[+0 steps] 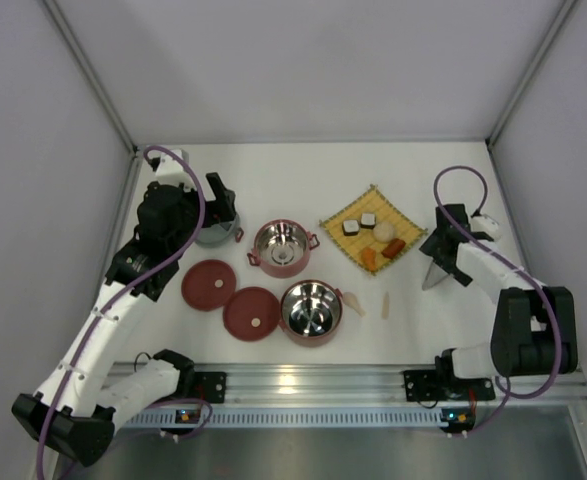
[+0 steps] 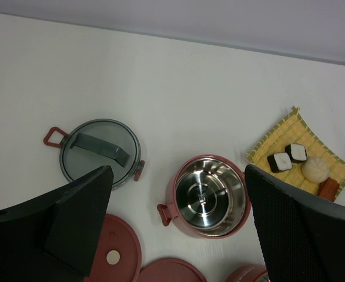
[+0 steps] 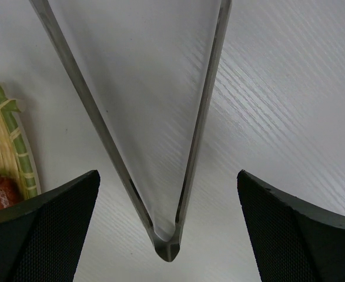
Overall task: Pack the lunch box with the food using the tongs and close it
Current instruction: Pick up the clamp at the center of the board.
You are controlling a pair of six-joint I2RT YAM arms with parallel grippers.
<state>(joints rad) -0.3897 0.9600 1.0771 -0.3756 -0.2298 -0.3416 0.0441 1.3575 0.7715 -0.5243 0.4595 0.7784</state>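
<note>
Judging by their look, the tongs (image 3: 166,249) are light, stiff, springy metal with a smooth finish that could slip between pads. I would take them across both arms a little up from the joined end, so that one squeeze both holds and works them. A grip at the very tip of the V would give little leverage.

They lie flat near the right edge of the table (image 1: 303,180), just right of the mat (image 1: 401,212) that carries the food (image 1: 373,235).

The right gripper (image 3: 167,176) hangs over them with its jaws spread as wide as they go. The joined end lies between the fingers, and neither pad appears to touch metal, so nothing is held.

The left gripper (image 2: 178,176) is just as wide and empty. It hovers toward the far left over a grey lid (image 2: 100,151). The maroon lids (image 1: 209,284) lie on the table near the bowls.
</note>
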